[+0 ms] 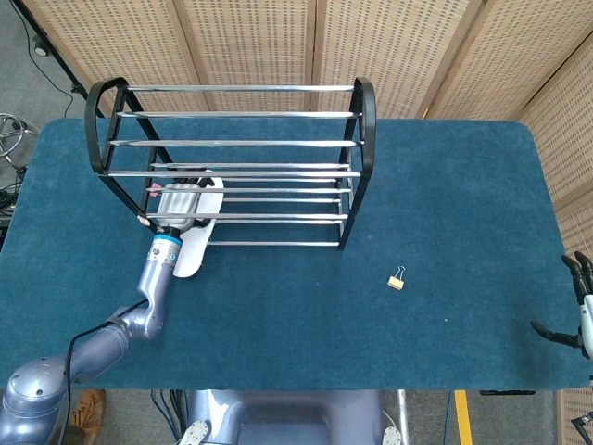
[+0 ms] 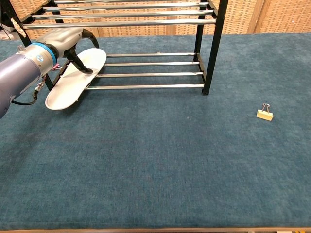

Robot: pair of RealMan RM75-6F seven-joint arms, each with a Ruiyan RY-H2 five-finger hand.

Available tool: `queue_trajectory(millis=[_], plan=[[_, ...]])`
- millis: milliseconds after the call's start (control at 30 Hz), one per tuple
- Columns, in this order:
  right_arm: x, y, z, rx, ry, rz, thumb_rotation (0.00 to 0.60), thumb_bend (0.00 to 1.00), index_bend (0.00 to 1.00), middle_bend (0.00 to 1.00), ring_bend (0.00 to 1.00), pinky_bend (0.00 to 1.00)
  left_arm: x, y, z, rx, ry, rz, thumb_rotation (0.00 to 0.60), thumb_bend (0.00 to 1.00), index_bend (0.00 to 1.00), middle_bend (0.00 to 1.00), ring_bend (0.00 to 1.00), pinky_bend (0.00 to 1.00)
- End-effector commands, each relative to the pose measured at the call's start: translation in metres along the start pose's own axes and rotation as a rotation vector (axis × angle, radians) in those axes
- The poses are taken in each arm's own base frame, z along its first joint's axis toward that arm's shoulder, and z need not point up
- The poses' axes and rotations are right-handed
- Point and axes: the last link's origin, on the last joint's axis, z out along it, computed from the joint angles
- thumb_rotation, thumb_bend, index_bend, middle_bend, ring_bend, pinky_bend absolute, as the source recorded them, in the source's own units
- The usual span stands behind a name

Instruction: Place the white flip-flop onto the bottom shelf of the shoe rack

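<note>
Two robot hands, one job. Left hand (image 2: 63, 41) reaching in at the left end of the shoe rack (image 2: 211, 48), low down, under the upper bars. Fingers wide apart, with one dark fingertip (image 2: 83, 67) down on the top of the white flip-flop (image 2: 73, 85). Not pinching it, only touching it.

White flip-flop lying slanted, front part up on the shiny bars of the bottom shelf, back part sticking out past the front bar and out over the blue table (image 2: 155, 160). Only partly on the shelf, at its left end.

Right hand (image 1: 579, 306) far off at the right edge of the table, seen only from the head camera. Fingers spread wide, holding nothing, well apart from the rack.

Small binder clip (image 2: 265, 114) alone on the blue cloth, to the right of the rack and a bit nearer the robot. Touching nothing else.
</note>
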Motion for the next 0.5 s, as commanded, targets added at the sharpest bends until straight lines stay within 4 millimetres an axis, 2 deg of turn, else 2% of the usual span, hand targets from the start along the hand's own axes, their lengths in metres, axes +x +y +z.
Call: queue_trajectory(millis=[33, 500], plan=[[0.0, 0.0, 0.0, -0.001, 0.0, 0.002, 0.6, 0.0, 0.0, 0.0, 0.0, 0.0, 0.001, 0.001, -0.003, -0.014, -0.01, 0.029, 0.6, 0.05, 0.27, 0.12, 0.08, 0.37], [0.002, 0.0, -0.001, 0.002, 0.001, 0.009, 0.6, 0.0, 0.0, 0.0, 0.0, 0.0, 0.006, 0.02, -0.026, -0.092, -0.033, 0.063, 0.6, 0.04, 0.26, 0.12, 0.07, 0.35]])
